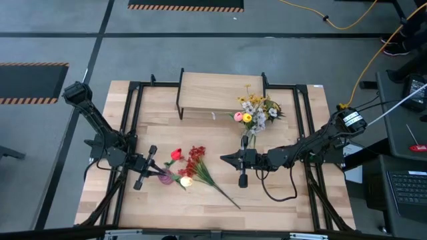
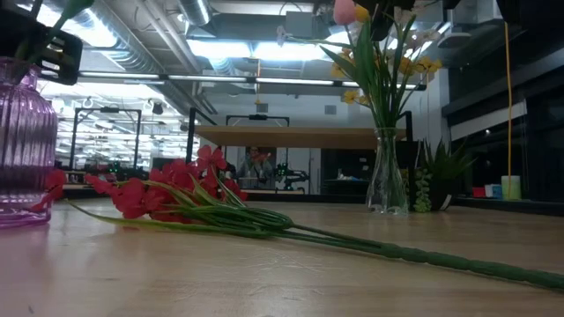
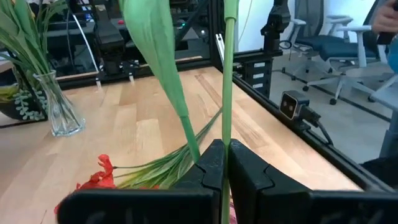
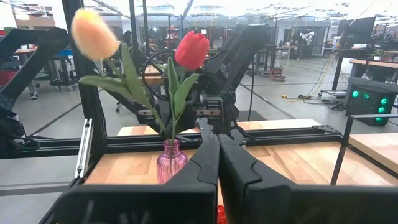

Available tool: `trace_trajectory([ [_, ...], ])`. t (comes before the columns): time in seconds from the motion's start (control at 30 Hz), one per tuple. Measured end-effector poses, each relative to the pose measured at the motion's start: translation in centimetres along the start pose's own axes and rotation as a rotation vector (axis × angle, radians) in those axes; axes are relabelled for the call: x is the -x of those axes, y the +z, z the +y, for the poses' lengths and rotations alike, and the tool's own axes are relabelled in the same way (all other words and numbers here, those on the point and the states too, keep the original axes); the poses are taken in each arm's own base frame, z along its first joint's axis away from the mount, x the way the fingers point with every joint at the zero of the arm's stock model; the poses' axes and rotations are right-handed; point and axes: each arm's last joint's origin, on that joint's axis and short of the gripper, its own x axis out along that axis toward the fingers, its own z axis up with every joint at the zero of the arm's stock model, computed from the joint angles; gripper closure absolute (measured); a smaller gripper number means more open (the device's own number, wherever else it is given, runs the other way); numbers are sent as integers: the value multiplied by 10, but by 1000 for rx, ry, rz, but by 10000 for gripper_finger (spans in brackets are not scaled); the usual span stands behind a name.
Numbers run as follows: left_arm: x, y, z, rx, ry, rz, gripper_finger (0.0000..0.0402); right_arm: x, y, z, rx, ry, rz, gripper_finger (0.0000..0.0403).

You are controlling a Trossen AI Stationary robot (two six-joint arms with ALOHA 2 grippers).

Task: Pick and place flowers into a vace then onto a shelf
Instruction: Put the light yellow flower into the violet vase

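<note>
High view: left gripper [image 1: 148, 168] over purple vase [image 1: 165, 177], red tulip [image 1: 177, 155] in it; red berry spray [image 1: 195, 162] flat on table [image 1: 280, 207]. Shelf [image 1: 220, 92] at back, empty.

Low view: spray looks light, floppy; grab mid-stalk.

Left wrist view: fingers pinch a green stalk [image 3: 227, 74], stiff-ish.

Right wrist view: right gripper [image 4: 217, 155] pressed together, empty.

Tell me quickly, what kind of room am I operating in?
Probably a robotics lab or workshop: a black metal frame rings the wooden table, hazard-striped floor mats lie beside it, and more frame rigs and office chairs fill the room behind.
</note>
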Motion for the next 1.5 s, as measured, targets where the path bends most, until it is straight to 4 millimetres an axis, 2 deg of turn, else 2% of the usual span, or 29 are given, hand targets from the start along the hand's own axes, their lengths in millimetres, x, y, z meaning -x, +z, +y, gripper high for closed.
trace_trajectory([
  [0.3, 0, -3, 0, -10, 2, 23, 395, 0, 0, 0, 0, 0, 0, 398],
  [0.83, 0, 2, 1, -79, 40, -14, 315, 0, 0, 0, -4, 0, 0, 398],
  [1.03, 2, 12, 2, -125, 55, -94, 290, 0, -1, 0, -21, 0, 9, 398],
  [1.5, 2, 13, 1, -149, 2, -112, 277, 0, -1, 0, -21, 0, 9, 398],
])
